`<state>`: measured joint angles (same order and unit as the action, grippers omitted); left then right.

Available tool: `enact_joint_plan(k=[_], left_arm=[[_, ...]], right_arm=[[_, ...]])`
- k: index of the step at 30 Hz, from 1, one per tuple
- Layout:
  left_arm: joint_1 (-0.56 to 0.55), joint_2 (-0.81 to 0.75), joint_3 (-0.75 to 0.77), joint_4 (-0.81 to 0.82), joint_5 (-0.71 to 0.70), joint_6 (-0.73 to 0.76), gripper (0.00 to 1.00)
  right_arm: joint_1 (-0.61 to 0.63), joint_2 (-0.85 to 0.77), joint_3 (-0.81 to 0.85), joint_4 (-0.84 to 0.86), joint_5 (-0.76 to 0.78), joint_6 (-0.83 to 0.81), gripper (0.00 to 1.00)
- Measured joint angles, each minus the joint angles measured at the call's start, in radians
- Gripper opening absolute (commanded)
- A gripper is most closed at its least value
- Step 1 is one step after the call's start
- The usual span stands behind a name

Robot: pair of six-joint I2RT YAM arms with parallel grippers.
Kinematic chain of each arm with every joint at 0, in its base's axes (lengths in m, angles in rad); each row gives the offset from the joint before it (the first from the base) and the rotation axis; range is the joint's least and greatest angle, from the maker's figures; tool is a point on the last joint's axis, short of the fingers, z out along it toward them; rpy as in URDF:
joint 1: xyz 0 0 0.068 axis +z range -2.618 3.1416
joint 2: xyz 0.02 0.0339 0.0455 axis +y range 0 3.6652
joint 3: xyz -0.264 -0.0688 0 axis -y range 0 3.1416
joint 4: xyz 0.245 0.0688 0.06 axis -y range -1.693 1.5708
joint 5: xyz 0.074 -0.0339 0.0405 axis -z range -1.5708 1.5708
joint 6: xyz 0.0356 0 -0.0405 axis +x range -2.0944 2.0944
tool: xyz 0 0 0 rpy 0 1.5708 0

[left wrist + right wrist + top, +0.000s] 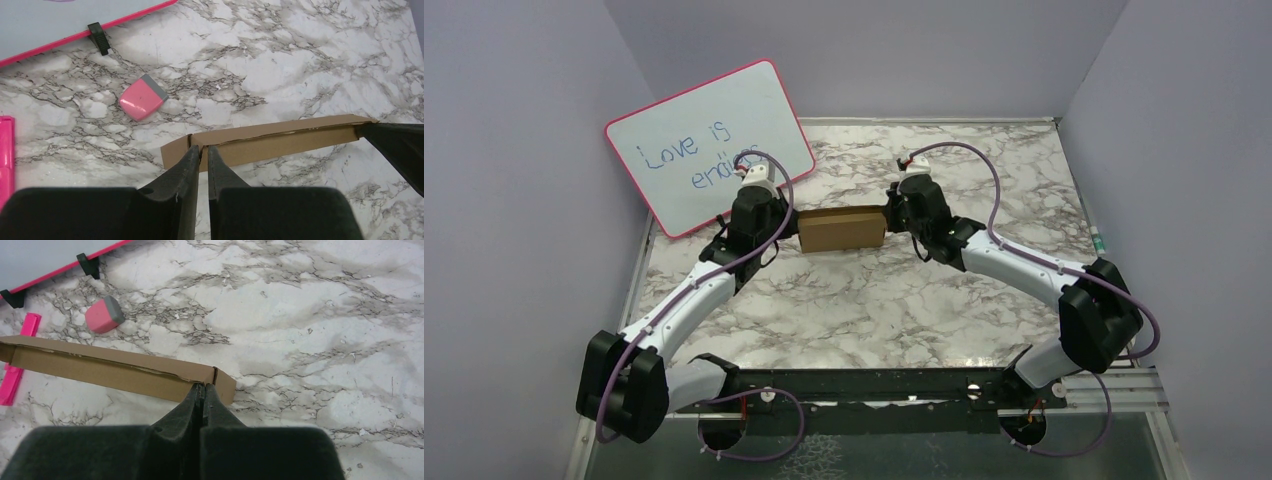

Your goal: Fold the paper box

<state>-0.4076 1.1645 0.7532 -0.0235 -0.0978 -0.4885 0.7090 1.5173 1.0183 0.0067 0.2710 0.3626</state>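
Note:
The paper box (842,229) is plain brown cardboard, folded into a long narrow shape, over the middle of the marble table between my two grippers. My left gripper (792,226) is shut on the box's left end. In the left wrist view its fingertips (203,148) pinch a cardboard wall near the end flap of the box (280,142). My right gripper (890,216) is shut on the box's right end. In the right wrist view its fingertips (204,385) close on the box (100,370) near its end flap. The box is held clear of the table.
A pink-framed whiteboard (709,145) with blue writing leans at the back left on black feet (98,37). A pink and grey eraser (143,96) lies on the table in front of it, also in the right wrist view (104,315). A pink marker (20,355) lies left of the box.

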Motion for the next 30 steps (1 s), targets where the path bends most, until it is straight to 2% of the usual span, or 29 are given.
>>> enact_joint_plan(k=[16, 22, 30], left_arm=[[0.002, -0.008, -0.084, 0.068, 0.004, -0.027, 0.08], [0.014, -0.021, -0.089, 0.064, 0.014, -0.028, 0.15], [0.064, -0.095, -0.082, 0.016, 0.056, -0.036, 0.30]], right_arm=[[0.000, -0.019, -0.035, 0.030, -0.023, 0.004, 0.03], [0.000, -0.041, -0.065, 0.052, -0.032, 0.007, 0.15], [0.004, -0.093, -0.069, 0.027, -0.042, 0.002, 0.39]])
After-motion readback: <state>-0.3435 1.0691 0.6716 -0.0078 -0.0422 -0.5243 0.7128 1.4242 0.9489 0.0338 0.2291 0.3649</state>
